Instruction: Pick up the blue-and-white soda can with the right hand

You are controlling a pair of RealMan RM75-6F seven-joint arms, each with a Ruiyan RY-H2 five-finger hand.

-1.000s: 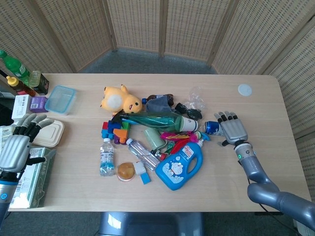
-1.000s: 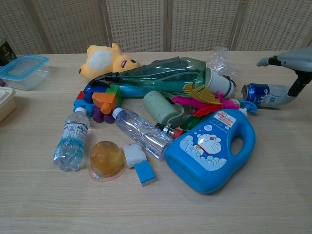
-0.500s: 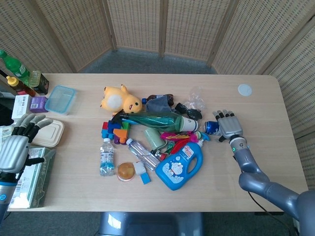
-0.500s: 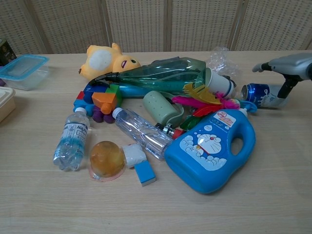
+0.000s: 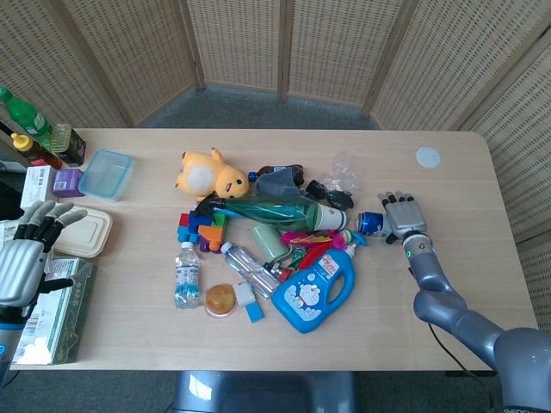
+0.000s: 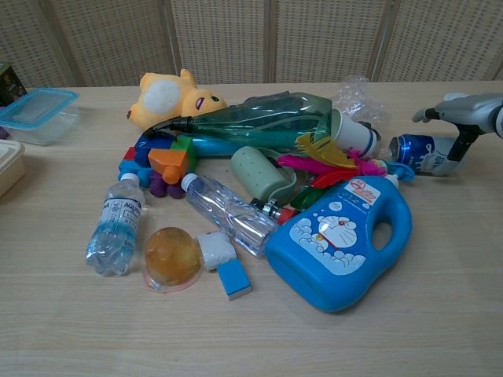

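right hand (image 5: 403, 216) flat over far end of blue-and-white soda can (image 5: 372, 223), fingers extended, thumb down beside can; grip not closed. can lies on side on counter (image 5: 482, 258), just left of hand. left hand (image 5: 24, 258) open, far left, holding nothing.

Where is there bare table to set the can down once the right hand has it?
Bare table lies right of the blue detergent jug and behind the right hand, toward the white disc. Left of the soda can it is crowded with feathers and bottles.
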